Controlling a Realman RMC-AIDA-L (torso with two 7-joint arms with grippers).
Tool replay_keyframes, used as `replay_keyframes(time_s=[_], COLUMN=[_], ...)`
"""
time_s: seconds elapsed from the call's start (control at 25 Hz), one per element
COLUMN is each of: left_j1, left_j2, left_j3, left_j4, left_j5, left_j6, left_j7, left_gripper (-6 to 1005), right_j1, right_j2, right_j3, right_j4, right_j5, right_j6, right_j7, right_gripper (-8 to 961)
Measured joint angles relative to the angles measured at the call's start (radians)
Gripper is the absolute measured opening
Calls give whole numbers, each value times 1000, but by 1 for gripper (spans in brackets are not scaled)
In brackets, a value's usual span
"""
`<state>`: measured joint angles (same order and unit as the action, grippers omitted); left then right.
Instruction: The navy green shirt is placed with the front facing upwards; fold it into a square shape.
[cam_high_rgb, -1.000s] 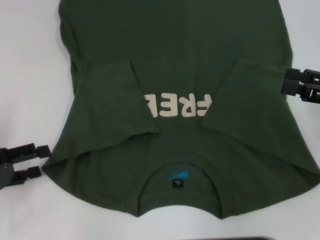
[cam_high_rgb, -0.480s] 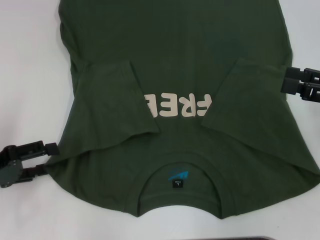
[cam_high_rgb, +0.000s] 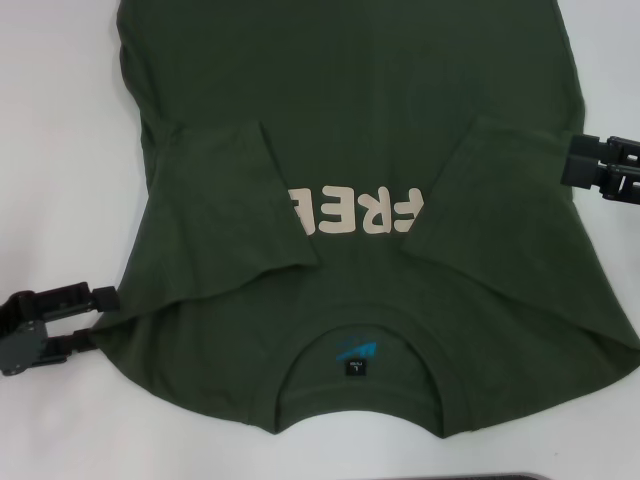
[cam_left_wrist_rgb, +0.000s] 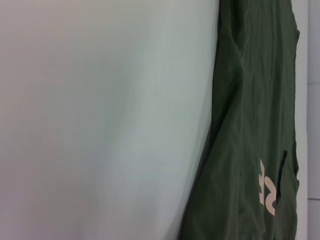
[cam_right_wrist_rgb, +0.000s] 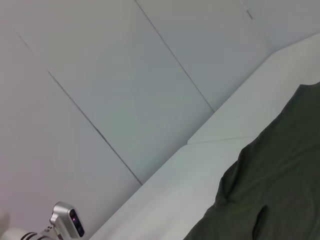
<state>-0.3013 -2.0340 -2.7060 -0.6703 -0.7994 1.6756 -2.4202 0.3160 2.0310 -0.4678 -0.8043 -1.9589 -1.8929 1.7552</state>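
Note:
The navy green shirt (cam_high_rgb: 350, 120) lies flat on the white table, front up, collar (cam_high_rgb: 360, 340) nearest me with its teal label (cam_high_rgb: 357, 352) showing. Both short sleeves are folded inward over the chest and partly cover the cream lettering (cam_high_rgb: 355, 212). My left gripper (cam_high_rgb: 97, 318) is open at the shirt's left shoulder edge, its fingertips touching the cloth there. My right gripper (cam_high_rgb: 572, 165) hovers over the shirt's right edge beside the folded sleeve. The left wrist view shows the shirt (cam_left_wrist_rgb: 250, 125) edge-on, and the right wrist view shows a corner of the shirt (cam_right_wrist_rgb: 280, 195).
Bare white table (cam_high_rgb: 60, 150) lies to the left of the shirt, with a narrower strip to the right. A dark object's edge (cam_high_rgb: 500, 477) shows at the table's near side. The right wrist view shows a panelled wall and a small camera device (cam_right_wrist_rgb: 67, 222).
My left gripper has moved right, from off the shirt to its left shoulder edge. The right gripper and the shirt have stayed put.

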Motion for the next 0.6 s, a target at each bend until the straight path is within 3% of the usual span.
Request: replay_keyframes(time_s=[0.6], left_j1=[18], left_j2=[12], left_j3=[-35], left_j4=[-26], left_j5=[-2], left_j6=[19], left_j7=[-4], left_gripper=[840], right_j1=[9], right_j2=[-14], right_j3=[0], right_j4=[51], right_j5=[1], right_j6=[-2], right_j7=[-6], right_gripper=[885])
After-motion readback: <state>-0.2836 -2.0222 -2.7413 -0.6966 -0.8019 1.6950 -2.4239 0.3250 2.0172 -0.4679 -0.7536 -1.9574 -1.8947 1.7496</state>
